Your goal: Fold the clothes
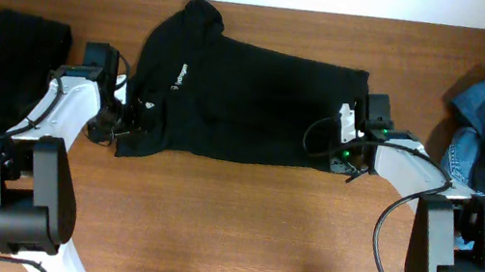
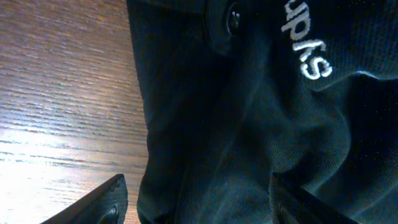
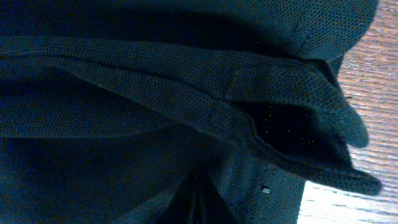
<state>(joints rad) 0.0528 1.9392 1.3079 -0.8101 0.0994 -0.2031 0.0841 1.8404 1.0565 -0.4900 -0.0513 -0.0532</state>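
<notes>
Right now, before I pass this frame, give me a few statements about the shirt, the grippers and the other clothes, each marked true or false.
1. The black shirt lies spread on the table between the two arms. True.
2. The right gripper is open and clear of the shirt. False: it is shut on the shirt's edge.
3. The left gripper is open at the shirt's logo end. True.
4. The denim piece lies at the table's left end. False: it is at the right end; a black garment lies at the left end.
</notes>
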